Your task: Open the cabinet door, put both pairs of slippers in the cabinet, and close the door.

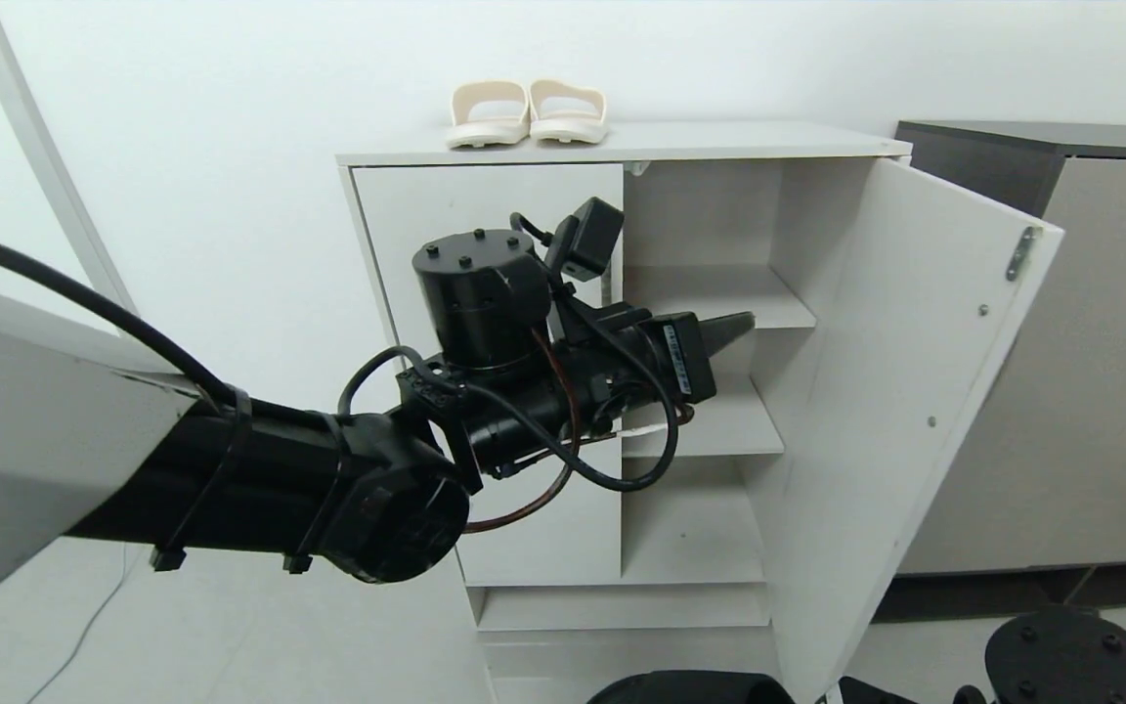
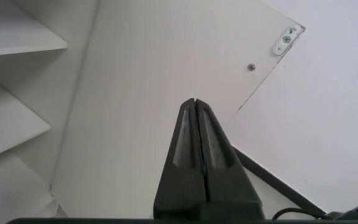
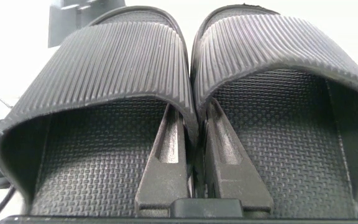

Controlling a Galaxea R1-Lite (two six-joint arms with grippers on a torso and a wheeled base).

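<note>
The left arm [image 1: 260,479] is big and black and closest, and it points at the white cabinet [image 1: 719,142]. Its left gripper [image 1: 741,323] is just in front of the middle shelves [image 1: 719,293]. Its two fingers are pressed flat together with nothing between them. From the left wrist, the same gripper [image 2: 194,106] sits in front of the inside of the open door [image 2: 142,81], near a small metal hinge plate [image 2: 286,39].

The cabinet's right door [image 1: 895,391] is swung wide open. A pair of cream slippers [image 1: 527,114] sits side by side on top of the cabinet, toward the back.

The right gripper [image 3: 193,109] holds the pair of black slippers [image 3: 123,74]. One finger is inside each slipper, and they squeeze the two inner sides together.

A dark grey cabinet [image 1: 1091,342] stands just beside the white one, on the right.
</note>
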